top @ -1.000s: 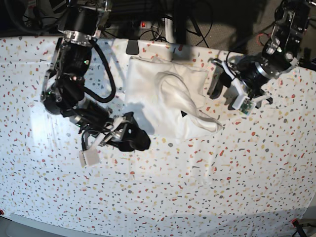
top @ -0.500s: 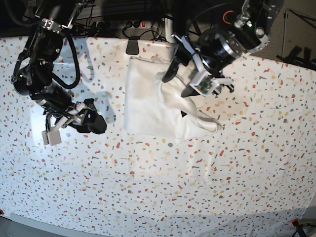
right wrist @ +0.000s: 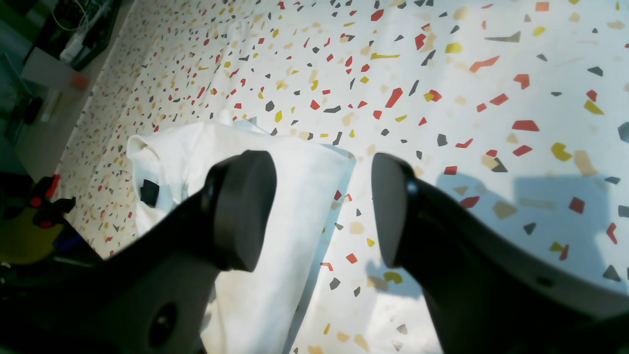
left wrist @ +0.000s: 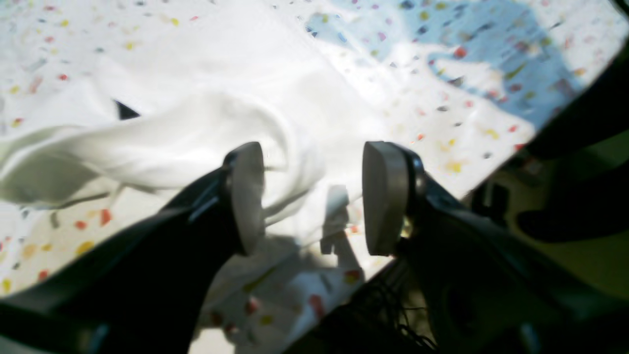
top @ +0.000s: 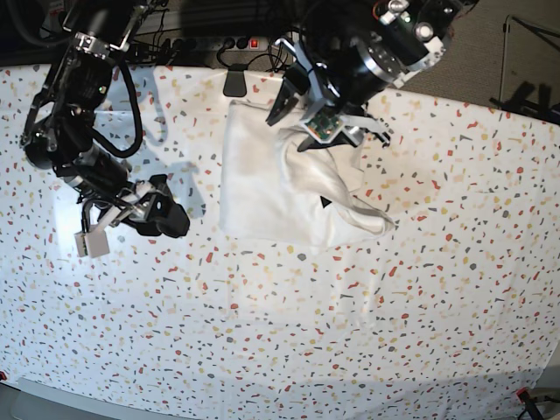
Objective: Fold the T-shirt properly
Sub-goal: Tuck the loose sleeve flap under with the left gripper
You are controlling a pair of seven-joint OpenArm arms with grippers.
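The white T-shirt (top: 267, 179) lies folded in a rough rectangle at the table's middle back, plain side up, with a bunched ridge along its right part and a small black tag (top: 325, 202). My left gripper (top: 293, 118) is open over the shirt's far edge. In the left wrist view its jaws (left wrist: 314, 196) stand apart over a raised fold of the shirt (left wrist: 186, 132); I cannot tell if they touch it. My right gripper (top: 171, 220) is open and empty over bare tablecloth left of the shirt. The right wrist view (right wrist: 319, 206) shows the shirt (right wrist: 300, 196) beyond its jaws.
The speckled tablecloth (top: 350, 332) covers the whole table and has wrinkles near the shirt's front right. A black clamp (top: 234, 84) sits on the back edge beside the shirt. Cables and a power strip (top: 227, 42) lie behind the table.
My left arm has swung from the right side of the table to above the shirt's far edge. My right arm drew back to the left away from the shirt, then stayed still.
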